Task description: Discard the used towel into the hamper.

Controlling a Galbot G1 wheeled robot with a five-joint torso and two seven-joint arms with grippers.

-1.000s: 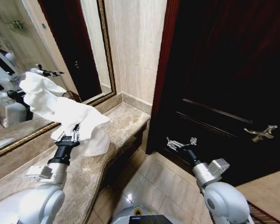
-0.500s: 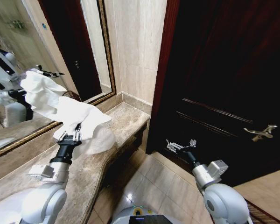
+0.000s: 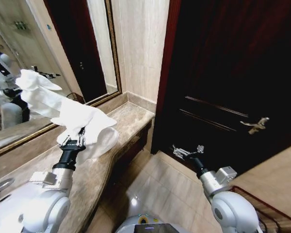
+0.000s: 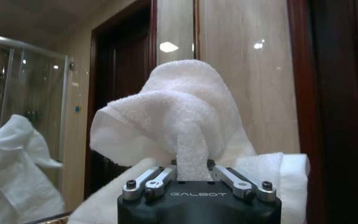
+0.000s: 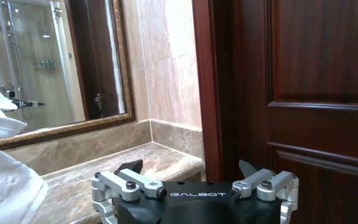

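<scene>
We hold the towel (image 3: 82, 121) pinched upright in our left gripper (image 3: 72, 142) above the counter (image 3: 128, 121), while the hamper (image 3: 262, 213) sits low, close beside our right arm with its empty, spread gripper (image 3: 186, 150).

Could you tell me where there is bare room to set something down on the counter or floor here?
The marble counter is bare from the towel in the left tool to the wall corner. The tiled floor between counter and door is free beside the open right tool.
</scene>
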